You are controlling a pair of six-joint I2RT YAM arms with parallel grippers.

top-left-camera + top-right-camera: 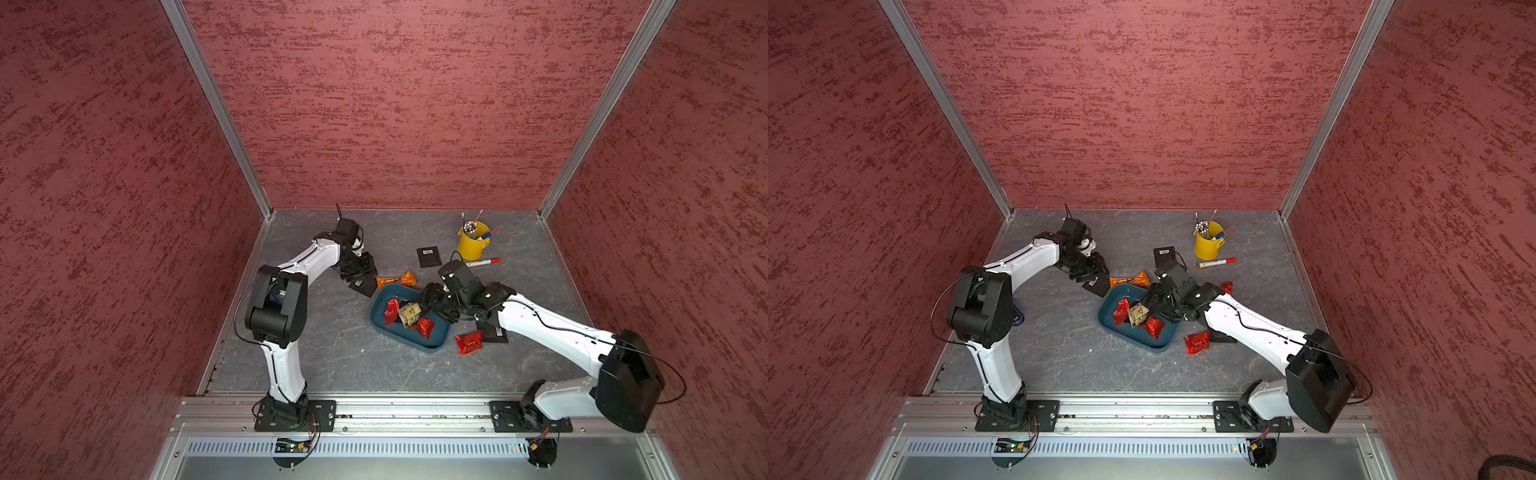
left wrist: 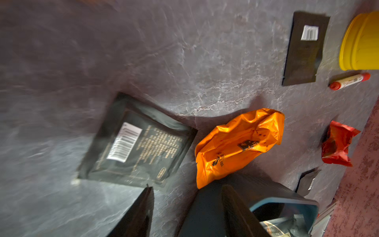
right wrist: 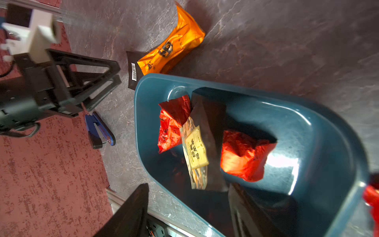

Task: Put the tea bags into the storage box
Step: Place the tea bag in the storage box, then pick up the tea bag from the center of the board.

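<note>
Storage box (image 1: 432, 347) sits mid-table (image 1: 332, 353). Inside it are two red pouches (image 1: 390, 309), a tan packet (image 1: 409, 312) and a black packet (image 3: 209, 115). Orange wrapper (image 1: 397, 279) lies against the far rim. Barcoded packet (image 2: 133, 143) lies flat just left of it, in front of the left claw (image 2: 187, 187), which is spread and holds nothing. Right claw (image 3: 187, 184) hangs over the box's far-right part, jaws apart, empty. Loose red pouch (image 1: 469, 343) lies off the near-right corner. Yellow cup (image 1: 473, 245) of pens is far right. Bare table lies near and left of the box.

High stereo overview, close wrist views downward
</note>
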